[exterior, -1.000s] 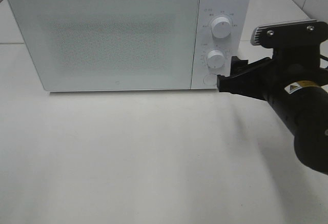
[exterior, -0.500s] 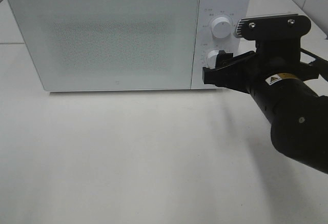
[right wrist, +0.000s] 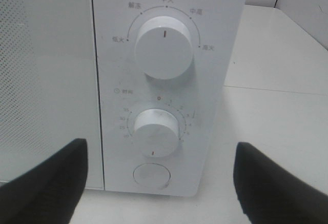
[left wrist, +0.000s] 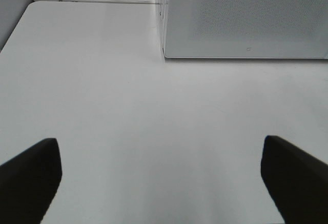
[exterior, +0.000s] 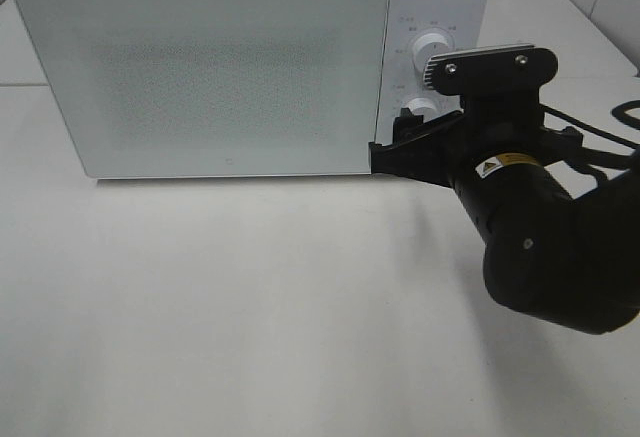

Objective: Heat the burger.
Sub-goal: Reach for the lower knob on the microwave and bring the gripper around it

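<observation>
– Where, on the bench (exterior: 250, 307), is the burger?
– Not in view; probably behind the microwave (exterior: 220, 67)'s shut door (exterior: 200, 72).
– Which arm lies nearer?
– The right arm (exterior: 540, 247); the right jaws, wide and empty, face the panel (right wrist: 215, 55), short of the timer dial (right wrist: 156, 128) and round button (right wrist: 150, 174). The left jaws, equally wide, hover over the bench.

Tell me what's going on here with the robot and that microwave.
The right gripper is up at the control panel of the white microwave. Its jaws are open and face the timer knob, with nothing gripped. The microwave's door is shut, and the burger isn't in view in any camera. The left gripper hangs open over the table, off to the side of the microwave, holding nothing.
</observation>
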Controlling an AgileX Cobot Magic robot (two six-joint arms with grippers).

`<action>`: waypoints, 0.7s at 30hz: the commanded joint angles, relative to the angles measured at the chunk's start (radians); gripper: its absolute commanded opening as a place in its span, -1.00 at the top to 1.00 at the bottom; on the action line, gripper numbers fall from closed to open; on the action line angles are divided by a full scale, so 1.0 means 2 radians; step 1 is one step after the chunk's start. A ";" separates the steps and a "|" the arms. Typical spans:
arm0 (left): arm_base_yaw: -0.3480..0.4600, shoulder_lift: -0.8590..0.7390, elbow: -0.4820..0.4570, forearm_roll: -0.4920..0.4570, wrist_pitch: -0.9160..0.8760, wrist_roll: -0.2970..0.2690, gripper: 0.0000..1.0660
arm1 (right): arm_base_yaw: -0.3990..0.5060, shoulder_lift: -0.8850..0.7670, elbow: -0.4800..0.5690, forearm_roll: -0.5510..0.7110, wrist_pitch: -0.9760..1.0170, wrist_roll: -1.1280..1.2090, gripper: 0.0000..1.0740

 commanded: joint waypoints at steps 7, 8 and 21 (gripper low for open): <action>-0.002 -0.009 0.002 0.000 -0.004 -0.003 -0.83 | -0.001 0.040 -0.036 -0.009 -0.012 0.004 -0.42; -0.002 -0.009 0.002 0.000 -0.004 -0.003 -0.83 | -0.001 0.049 -0.042 -0.009 -0.012 0.004 -0.42; -0.002 -0.009 0.002 0.000 -0.004 -0.003 -0.83 | -0.046 0.086 -0.085 -0.042 0.008 0.021 -0.42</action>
